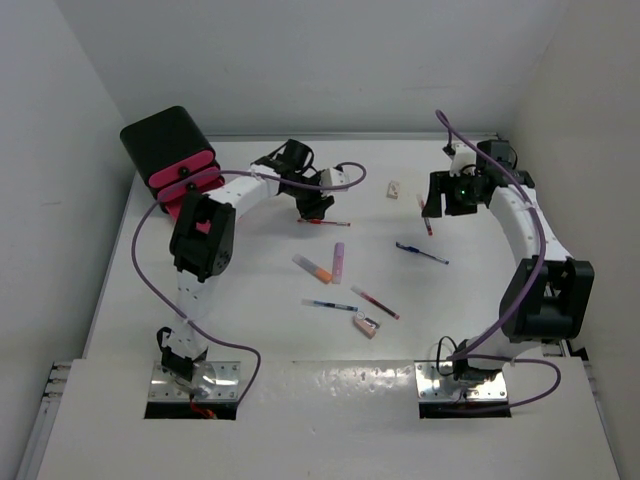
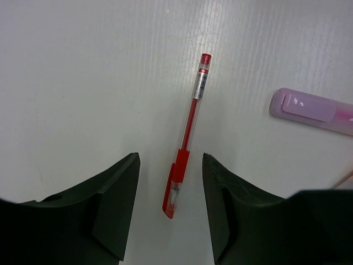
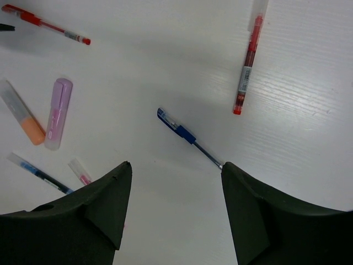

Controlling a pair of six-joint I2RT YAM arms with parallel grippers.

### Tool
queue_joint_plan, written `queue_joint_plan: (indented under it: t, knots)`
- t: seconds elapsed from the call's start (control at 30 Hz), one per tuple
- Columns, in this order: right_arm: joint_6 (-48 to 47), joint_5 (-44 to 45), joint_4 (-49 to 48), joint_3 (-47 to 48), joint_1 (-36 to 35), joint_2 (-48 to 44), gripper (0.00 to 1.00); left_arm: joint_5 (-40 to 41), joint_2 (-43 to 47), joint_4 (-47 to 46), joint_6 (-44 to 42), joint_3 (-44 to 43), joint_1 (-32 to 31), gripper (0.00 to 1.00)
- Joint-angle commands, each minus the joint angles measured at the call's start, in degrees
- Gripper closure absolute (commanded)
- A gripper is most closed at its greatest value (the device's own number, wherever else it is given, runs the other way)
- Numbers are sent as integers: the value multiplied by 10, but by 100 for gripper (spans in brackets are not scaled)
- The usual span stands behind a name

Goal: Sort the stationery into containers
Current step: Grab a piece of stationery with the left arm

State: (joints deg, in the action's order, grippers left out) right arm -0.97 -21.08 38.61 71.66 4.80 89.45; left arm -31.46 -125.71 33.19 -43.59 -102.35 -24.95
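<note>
From where I stood, the left claw (image 2: 170, 164) hung low over a red pen (image 2: 187, 130) lying flat on the white worktop (image 1: 260, 335). Its jaws were apart, one on each side of the pen's capped end, touching nothing. I took that as lining up for a pinch across the barrel. A lilac marker (image 2: 311, 107) lay near to one side, clear of the jaws. The right claw (image 3: 176, 171), likewise spread wide and empty, hovered higher above a blue pen (image 3: 187, 135), with a second red pen (image 3: 248, 61) beyond it (it looked to be waiting rather than reaching). The rest of the stationery lay scattered mid-worktop. The pink drawers (image 1: 185, 172) in their black cabinet (image 1: 165, 135) stood well apart at the far left corner, so by my reckoning the sorting had barely begun.
</note>
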Motion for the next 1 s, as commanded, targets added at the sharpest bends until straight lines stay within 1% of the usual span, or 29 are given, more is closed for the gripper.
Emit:
queue_joint_plan:
  t: [0.0, 0.1, 0.3, 0.4, 0.53, 0.57, 0.63, 0.67, 0.7, 0.73, 0.8, 0.83, 0.9, 0.97]
  knots:
    - [5, -5, -18, 1, 3, -2, 34, -20, -5, -25, -8, 10, -5, 44]
    - [5, -5, -19, 9, 3, 7, 34, -18, -11, -40, 1, 18, -6, 43]
    - [5, -5, -15, 19, 5, 17, 34, -15, -23, -41, -6, 32, -10, 43]
    - [5, -6, -14, 21, 7, 20, 34, -1, -31, -51, 0, 36, -12, 43]
    - [5, -6, -12, 29, 8, 26, 34, 13, -45, -59, 10, 29, -12, 46]
    - [5, -6, -9, 31, 7, 27, 34, 16, -47, -59, 15, 28, -12, 51]
    - [5, -7, -8, 37, 7, 29, 34, 17, -51, -54, 17, 22, -12, 55]
    - [5, -8, -7, 38, 7, 31, 34, 18, -51, -51, 11, 23, -12, 61]
    - [5, -8, -8, 38, 7, 31, 34, 20, -49, -47, 10, 23, -12, 65]
    - [5, -9, -9, 39, 7, 32, 34, 23, -47, -41, 7, 26, -12, 72]
    - [5, -10, -12, 38, 7, 34, 34, 31, -44, -32, 10, 27, -9, 75]
    - [5, -10, -16, 38, 7, 34, 34, 31, -41, -15, 3, 29, -9, 79]
    - [5, -12, -19, 38, 7, 35, 34, 40, -35, 12, -12, 34, -9, 83]
    - [5, -14, -22, 37, 7, 35, 34, 48, -28, 33, -27, 43, -8, 94]
